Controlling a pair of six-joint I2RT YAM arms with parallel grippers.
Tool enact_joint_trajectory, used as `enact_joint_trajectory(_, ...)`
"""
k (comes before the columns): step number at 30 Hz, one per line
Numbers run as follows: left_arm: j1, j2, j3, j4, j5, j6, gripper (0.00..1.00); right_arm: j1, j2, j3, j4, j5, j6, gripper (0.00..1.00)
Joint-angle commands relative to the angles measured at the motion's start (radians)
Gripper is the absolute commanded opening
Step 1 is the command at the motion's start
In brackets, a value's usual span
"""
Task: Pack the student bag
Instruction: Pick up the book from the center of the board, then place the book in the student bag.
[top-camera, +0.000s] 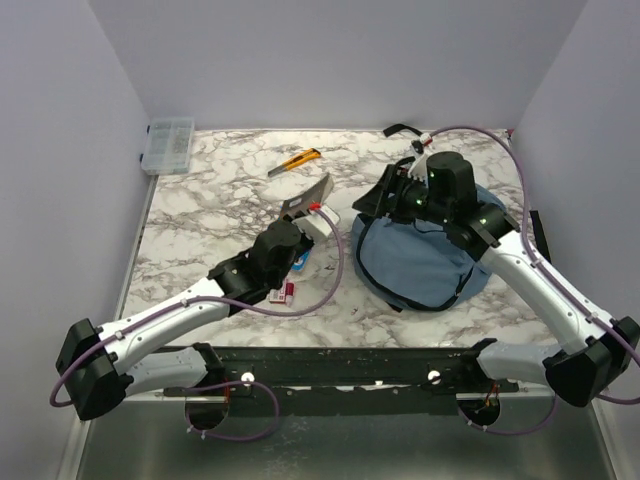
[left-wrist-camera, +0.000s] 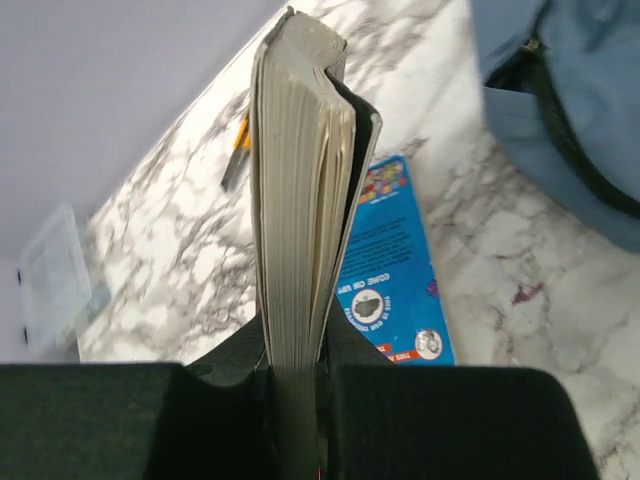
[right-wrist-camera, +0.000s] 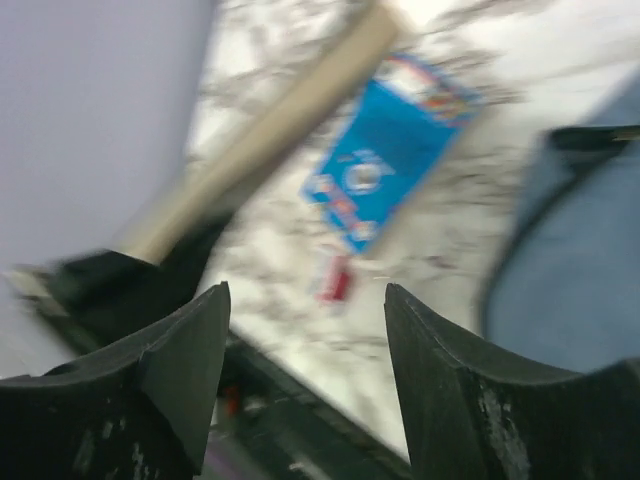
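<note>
- The left claw (left-wrist-camera: 295, 375) is clenched on the lower edge of a thick book (left-wrist-camera: 300, 180), held upright.
- The right claw (right-wrist-camera: 305, 340) is released and empty, above the student bag (top-camera: 425, 260), which lies right of centre on the worktop (top-camera: 220, 215).
- The step, I judge, is carrying the book to the bag; next, its mouth must be held wide.

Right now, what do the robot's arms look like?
The left arm and right arm have white tube-like links with chunky black joints. A thin purple cable loops along each. Tiny green lights glow on the right wrist. The right gripper has black, wedge-shaped fingers.
</note>
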Motion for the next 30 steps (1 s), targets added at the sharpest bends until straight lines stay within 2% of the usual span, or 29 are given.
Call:
enact_joint_trajectory(1,0.114,-0.029,0.106,-0.022,-0.141,-0.225,0.0,-0.003,0.002,0.001,-0.367,0.45,-0.372,0.68)
enact_joint_trajectory(3,0.19,-0.043,0.129,-0.075,-0.102,-0.348,0.0,0.004,0.042,-0.022,-0.424,0.501,-0.443,0.68)
enact_joint_trajectory(5,0.281,-0.056,0.145,-0.121,-0.007,-0.47,0.0,0.059,0.083,-0.043,-0.46,0.561,-0.479,0.69)
enact_joint_trajectory(8,0.4,-0.069,0.154,-0.142,0.177,-0.577,0.0,0.192,0.125,-0.066,-0.477,0.658,-0.518,0.7)
enact_joint_trajectory(11,0.479,-0.066,0.149,-0.139,0.262,-0.634,0.0,0.293,0.158,-0.08,-0.48,0.697,-0.54,0.7)
enact_joint_trajectory(15,0.507,-0.047,0.158,-0.16,0.291,-0.655,0.0,0.341,0.222,-0.085,-0.511,0.733,-0.537,0.71)
enact_joint_trajectory(22,0.526,-0.028,0.166,-0.165,0.318,-0.665,0.0,0.382,0.313,-0.088,-0.506,0.704,-0.551,0.72)
enact_joint_trajectory(28,0.54,-0.016,0.172,-0.168,0.343,-0.673,0.0,0.385,0.411,-0.062,-0.538,0.846,-0.519,0.71)
enact_joint_trajectory(30,0.542,-0.009,0.174,-0.171,0.346,-0.675,0.0,0.385,0.421,-0.053,-0.545,0.909,-0.487,0.63)
